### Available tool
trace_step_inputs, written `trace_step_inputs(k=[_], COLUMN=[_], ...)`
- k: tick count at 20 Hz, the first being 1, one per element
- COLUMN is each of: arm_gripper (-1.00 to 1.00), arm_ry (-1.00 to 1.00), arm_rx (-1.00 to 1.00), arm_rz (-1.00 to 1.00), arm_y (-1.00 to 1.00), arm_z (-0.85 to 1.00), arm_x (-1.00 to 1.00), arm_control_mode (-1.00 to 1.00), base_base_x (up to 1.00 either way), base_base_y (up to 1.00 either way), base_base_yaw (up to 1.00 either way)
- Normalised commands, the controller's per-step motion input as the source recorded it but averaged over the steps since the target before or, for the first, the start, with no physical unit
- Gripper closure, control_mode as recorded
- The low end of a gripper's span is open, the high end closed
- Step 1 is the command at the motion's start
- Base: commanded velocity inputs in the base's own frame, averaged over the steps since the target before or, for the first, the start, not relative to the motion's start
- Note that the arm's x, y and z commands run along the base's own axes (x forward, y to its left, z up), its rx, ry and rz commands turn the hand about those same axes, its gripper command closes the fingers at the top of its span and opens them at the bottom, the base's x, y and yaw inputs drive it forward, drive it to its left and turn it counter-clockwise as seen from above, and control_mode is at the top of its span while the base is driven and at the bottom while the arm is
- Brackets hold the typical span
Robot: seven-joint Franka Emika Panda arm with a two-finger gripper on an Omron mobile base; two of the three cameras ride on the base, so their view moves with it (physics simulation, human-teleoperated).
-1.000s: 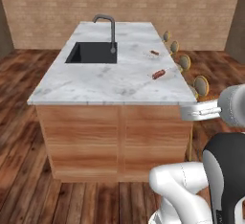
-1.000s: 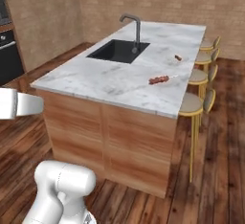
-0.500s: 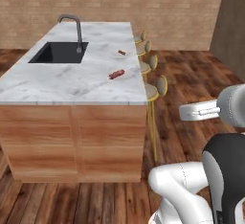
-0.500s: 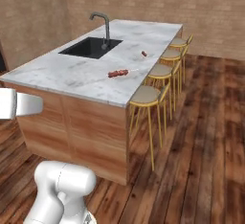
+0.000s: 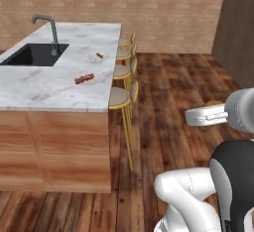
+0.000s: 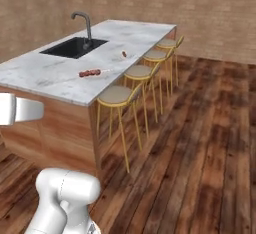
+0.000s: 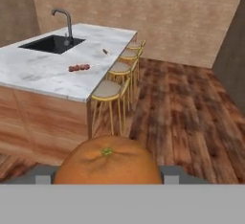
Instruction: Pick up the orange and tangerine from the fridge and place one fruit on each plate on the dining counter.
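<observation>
Hand view puts the orange [image 7: 112, 163] low in the centre of the frame, clamped between my claw's [image 7: 106, 174] two dark fingers, which close against its sides. Above and left of it stretches the dining counter [image 7: 43, 74], its black sink [image 7: 51, 43] and grey tap [image 7: 63, 20] in the upper left. Two plates [image 5: 95, 76] lie on the marble near the stool side, each carrying reddish food. Four stools [image 6: 119, 96] line that edge.

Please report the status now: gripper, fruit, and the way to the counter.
Gripper shut on orange fruit. Dining counter ahead-left, plates hard to make out. Bar stools line its right side.
</observation>
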Motion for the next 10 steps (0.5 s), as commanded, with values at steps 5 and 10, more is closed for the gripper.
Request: trace_step_inputs(k=[5, 10], arm_gripper=[1.00, 1.00], arm_ry=[0.00, 0.00], arm_rx=[0.00, 0.00], arm_rz=[0.00, 0.00], arm_y=[0.00, 0.00], arm_z=[0.00, 0.00], arm_x=[0.00, 0.00], arm_control_mode=[1.00, 1.00], base_base_x=[0.92, 1.00], base_base_y=[-0.98, -0.74], base_base_yaw=[0.36, 0.53])
